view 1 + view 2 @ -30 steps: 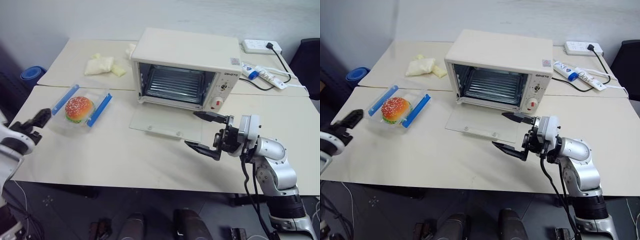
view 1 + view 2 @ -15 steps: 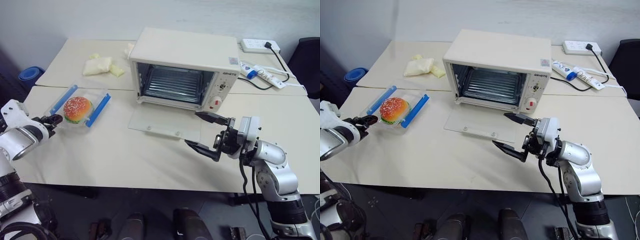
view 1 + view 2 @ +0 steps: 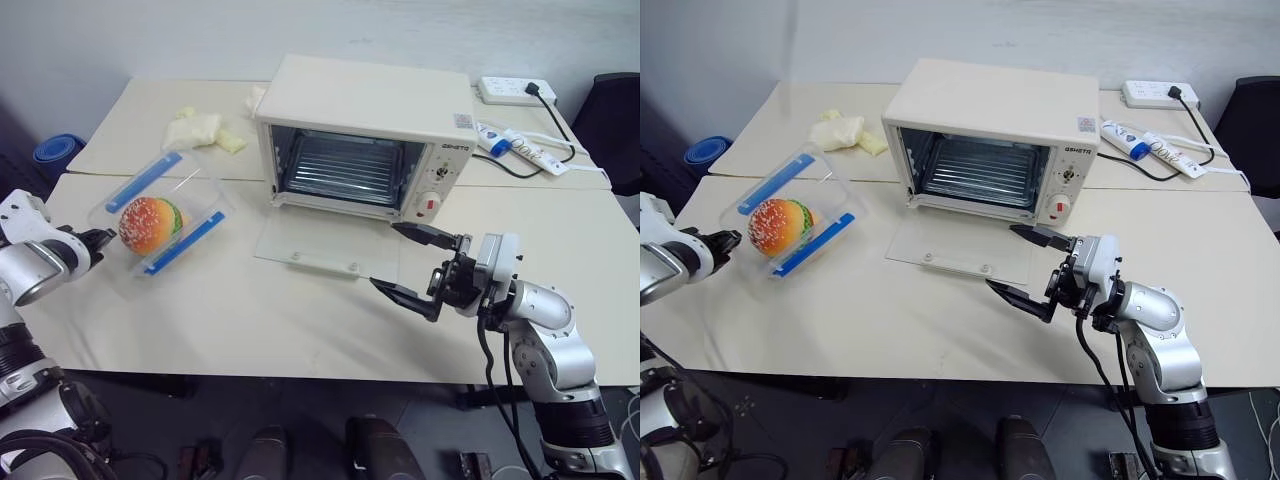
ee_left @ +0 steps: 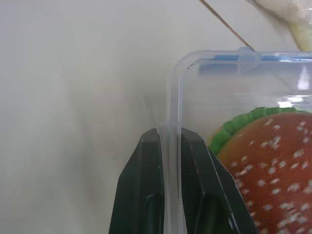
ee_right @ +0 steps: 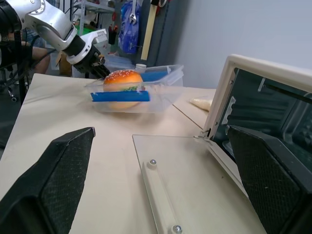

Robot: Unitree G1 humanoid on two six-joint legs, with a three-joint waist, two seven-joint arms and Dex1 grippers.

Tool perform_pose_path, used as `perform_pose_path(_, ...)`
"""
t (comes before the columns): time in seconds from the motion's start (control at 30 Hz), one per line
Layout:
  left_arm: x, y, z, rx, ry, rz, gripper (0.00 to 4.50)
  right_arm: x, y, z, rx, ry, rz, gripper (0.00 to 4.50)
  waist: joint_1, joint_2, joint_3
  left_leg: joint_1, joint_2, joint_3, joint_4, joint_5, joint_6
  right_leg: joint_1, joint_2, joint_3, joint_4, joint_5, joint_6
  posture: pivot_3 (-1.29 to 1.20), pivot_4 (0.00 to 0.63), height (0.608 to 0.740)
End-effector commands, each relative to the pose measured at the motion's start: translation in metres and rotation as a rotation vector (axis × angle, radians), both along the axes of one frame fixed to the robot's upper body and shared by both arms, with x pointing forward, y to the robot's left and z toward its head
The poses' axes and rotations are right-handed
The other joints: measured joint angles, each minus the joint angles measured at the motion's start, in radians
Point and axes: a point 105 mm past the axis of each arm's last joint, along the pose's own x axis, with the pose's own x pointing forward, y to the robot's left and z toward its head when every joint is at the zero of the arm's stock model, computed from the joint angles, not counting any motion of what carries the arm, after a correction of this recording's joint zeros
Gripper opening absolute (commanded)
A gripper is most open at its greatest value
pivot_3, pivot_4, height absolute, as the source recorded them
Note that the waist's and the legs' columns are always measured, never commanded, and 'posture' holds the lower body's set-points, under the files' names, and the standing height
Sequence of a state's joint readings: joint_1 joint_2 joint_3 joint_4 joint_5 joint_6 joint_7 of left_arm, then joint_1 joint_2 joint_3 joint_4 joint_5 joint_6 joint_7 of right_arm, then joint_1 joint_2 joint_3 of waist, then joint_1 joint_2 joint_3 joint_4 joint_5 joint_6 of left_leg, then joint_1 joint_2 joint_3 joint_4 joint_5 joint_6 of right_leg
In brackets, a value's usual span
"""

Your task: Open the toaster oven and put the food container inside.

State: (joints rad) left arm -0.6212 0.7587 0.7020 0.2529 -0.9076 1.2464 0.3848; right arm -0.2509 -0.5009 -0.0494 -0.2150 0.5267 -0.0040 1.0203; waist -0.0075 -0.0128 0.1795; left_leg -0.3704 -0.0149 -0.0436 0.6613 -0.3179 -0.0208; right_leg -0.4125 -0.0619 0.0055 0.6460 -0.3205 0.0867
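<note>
The left gripper (image 3: 97,239) sits at the table's (image 3: 250,310) left edge, well left of the oven (image 3: 365,140). Its fingers (image 4: 146,195) are nearly shut, pinching the thin clear rim of the container (image 3: 160,215). The container is left of the oven, tipped up on its far side, with its long axis running diagonally from near-left toward the oven's far side; the blue clips (image 3: 183,243) lie along that axis and the burger (image 3: 148,224) sits inside. A second ago the container lay flat with its clips pointing more nearly straight away from the robot, and the left gripper stood wide apart short of it; since then the fingers have closed onto the rim and the box has swung and lifted.

The oven stands mid-table with its glass door (image 3: 325,245) dropped flat toward the robot, rack (image 3: 345,165) exposed, knobs and red button (image 3: 431,203) on its right panel. It has not moved.

The right gripper (image 3: 415,265) hovers just right of the door's near corner, jaws spread wide and empty, as before.

Behind the oven to the left lies a crumpled cloth (image 3: 200,130); to the right, a power strip (image 3: 510,92).

The left wrist view shows the rim clamped between the two fingers, which the head views cannot resolve. The right wrist view shows the container's far end raised off the table.
</note>
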Motion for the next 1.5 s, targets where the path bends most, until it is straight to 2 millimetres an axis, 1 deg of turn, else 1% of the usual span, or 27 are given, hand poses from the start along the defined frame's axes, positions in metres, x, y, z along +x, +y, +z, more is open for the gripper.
perform_pose_path(0.03, -0.004, 0.003, 0.023, 0.076, -0.032, -0.046, 0.13, -0.001, -0.001, 0.006, 0.005, -0.043, -0.002, 4.5, 0.003, 0.0, 0.0, 0.0, 0.0, 0.0, 0.0, 0.0, 0.0, 0.0, 0.0, 0.0, 0.0, 0.0, 0.0, 0.0, 0.15, 0.74)
perform_pose_path(0.17, -0.007, -0.01, 0.044, 0.159, -0.032, -0.191, 0.13, 0.0, -0.004, 0.004, -0.002, -0.04, -0.009, 4.5, 0.004, 0.0, 0.0, -0.001, 0.0, -0.001, 0.0, 0.0, 0.0, 0.0, 0.0, 0.0, -0.001, 0.0, 0.0, 0.0, 0.15, 0.74)
perform_pose_path(0.23, -0.008, -0.022, 0.055, 0.196, -0.025, -0.29, 0.13, 0.001, -0.007, 0.002, -0.008, -0.039, -0.025, 4.5, 0.003, 0.0, 0.0, -0.001, 0.0, -0.001, 0.0, 0.0, 0.0, 0.0, 0.0, 0.0, -0.001, 0.0, 0.0, 0.0, 0.15, 0.74)
perform_pose_path(0.33, -0.005, -0.05, 0.066, 0.244, -0.007, -0.452, 0.13, 0.004, -0.019, 0.002, -0.016, -0.037, -0.084, 4.5, 0.009, -0.001, 0.0, -0.002, 0.0, -0.001, 0.0, 0.0, 0.0, 0.0, -0.001, 0.0, -0.001, 0.0, 0.0, 0.0, 0.15, 0.74)
perform_pose_path(0.4, 0.0, -0.063, 0.072, 0.269, -0.01, -0.505, 0.13, 0.006, -0.028, 0.002, -0.019, -0.038, -0.126, 4.5, 0.01, -0.001, 0.0, -0.001, -0.002, -0.001, 0.0, 0.0, 0.001, 0.0, -0.003, 0.0, -0.001, 0.0, 0.0, 0.0, 0.15, 0.74)
perform_pose_path(0.47, 0.008, -0.085, 0.079, 0.311, -0.019, -0.572, 0.13, 0.006, -0.04, -0.001, -0.025, -0.033, -0.189, 4.5, 0.009, -0.001, 0.0, -0.001, -0.003, -0.001, 0.0, 0.0, 0.001, 0.0, -0.003, 0.0, -0.001, 0.0, 0.0, 0.0, 0.15, 0.74)
perform_pose_path(0.53, 0.018, -0.119, 0.086, 0.305, -0.05, -0.682, 0.13, 0.002, -0.051, -0.007, -0.039, -0.021, -0.24, 4.5, 0.014, -0.001, 0.0, -0.002, -0.003, -0.002, 0.0, 0.0, 0.001, 0.0, -0.003, -0.001, -0.001, 0.0, 0.0, 0.0, 0.15, 0.74)
perform_pose_path(0.6, 0.028, -0.145, 0.085, 0.3, -0.058, -0.75, 0.13, -0.004, -0.055, -0.011, -0.039, -0.005, -0.269, 4.5, 0.019, -0.001, 0.0, -0.002, -0.003, -0.001, 0.0, 0.0, 0.001, 0.0, -0.003, 0.0, 0.0, 0.0, 0.0, 0.0, 0.15, 0.74)
perform_pose_path(0.63, 0.032, -0.155, 0.083, 0.294, -0.058, -0.774, 0.13, -0.006, -0.055, -0.012, -0.034, 0.001, -0.278, 4.5, 0.02, -0.001, 0.0, -0.002, -0.003, -0.001, 0.0, 0.0, 0.001, 0.0, -0.002, 0.0, 0.0, 0.0, 0.0, 0.0, 0.15, 0.74)
perform_pose_path(0.77, 0.048, -0.186, 0.073, 0.262, -0.057, -0.806, 0.13, -0.015, -0.055, -0.017, -0.025, 0.014, -0.309, 4.5, 0.001, -0.001, 0.0, -0.001, -0.003, 0.002, 0.0, 0.0, 0.001, -0.001, -0.001, 0.001, 0.001, 0.0, 0.0, 0.0, 0.15, 0.74)
perform_pose_path(0.83, 0.054, -0.199, 0.068, 0.252, -0.054, -0.82, 0.13, -0.019, -0.054, -0.018, -0.012, 0.021, -0.327, 4.5, 0.001, -0.001, 0.001, -0.001, -0.001, 0.003, 0.0, 0.0, 0.0, -0.001, 0.0, 0.002, 0.001, 0.0, 0.0, 0.0, 0.15, 0.74)
perform_pose_path(0.97, 0.066, -0.217, 0.061, 0.263, -0.038, -0.828, 0.13, -0.024, -0.05, -0.021, 0.01, 0.033, -0.347, 4.5, 0.005, -0.001, 0.001, -0.001, -0.001, 0.002, 0.0, 0.001, -0.001, -0.001, 0.001, 0.001, 0.002, 0.0, 0.0, 0.0, 0.15, 0.74)
perform_pose_path(1.03, 0.071, -0.222, 0.058, 0.268, -0.02, -0.83, 0.13, -0.026, -0.049, -0.022, 0.021, 0.037, -0.355, 4.5, 0.007, -0.001, 0.001, -0.001, -0.001, 0.002, 0.001, 0.001, -0.001, -0.001, 0.0, 0.001, 0.002, 0.0, 0.0, 0.0, 0.15, 0.74)
perform_pose_path(1.13, 0.081, -0.228, 0.062, 0.262, -0.056, -0.812, 0.13, -0.029, -0.048, -0.024, 0.043, 0.043, -0.381, 4.5, 0.01, -0.001, 0.001, 0.0, -0.002, 0.002, 0.001, 0.001, -0.001, 0.0, 0.0, 0.001, 0.002, 0.0, 0.0, 0.0, 0.15, 0.74)
perform_pose_path(1.23, 0.084, -0.233, 0.062, 0.272, -0.056, -0.82, 0.13, -0.031, -0.047, -0.025, 0.045, 0.047, -0.386, 4.5, 0.01, -0.001, 0.001, -0.001, -0.002, 0.002, 0.001, 0.001, -0.001, 0.0, 0.0, 0.001, 0.002, 0.0, 0.0, 0.0, 0.15, 0.74)
perform_pose_path(1.3, 0.087, -0.233, 0.06, 0.3, -0.044, -0.811, 0.87, -0.031, -0.046, -0.025, 0.051, 0.048, -0.391, 4.5, 0.009, -0.001, 0.001, 0.0, -0.002, 0.002, 0.001, 0.001, -0.001, 0.0, 0.0, 0.001, 0.002, 0.0, 0.0, 0.0, 0.15, 0.74)
perform_pose_path(1.33, 0.089, -0.233, 0.061, 0.303, -0.048, -0.8, 1.12, -0.031, -0.045, -0.025, 0.052, 0.048, -0.392, 4.5, 0.008, -0.001, 0.001, 0.0, -0.002, 0.002, 0.001, 0.001, -0.001, 0.0, 0.0, 0.001, 0.002, 0.0, 0.0, 0.0, 0.15, 0.74)
perform_pose_path(1.37, 0.089, -0.235, 0.063, 0.291, -0.059, -0.805, 1.39, -0.031, -0.045, -0.025, 0.055, 0.047, -0.395, 4.5, 0.008, -0.001, 0.001, 0.0, -0.002, 0.002, 0.001, 0.001, -0.001, 0.0, 0.0, 0.001, 0.002, 0.0, 0.0, 0.0, 0.15, 0.74)
perform_pose_path(1.5, 0.088, -0.241, 0.072, 0.247, -0.092, -0.83, 2.7, -0.03, -0.046, -0.023, 0.058, 0.039, -0.406, 4.5, 0.008, -0.001, 0.001, -0.001, -0.002, 0.002, 0.001, 0.001, -0.001, -0.001, 0.0, 0.001, 0.002, 0.0, 0.0, 0.0, 0.15, 0.74)
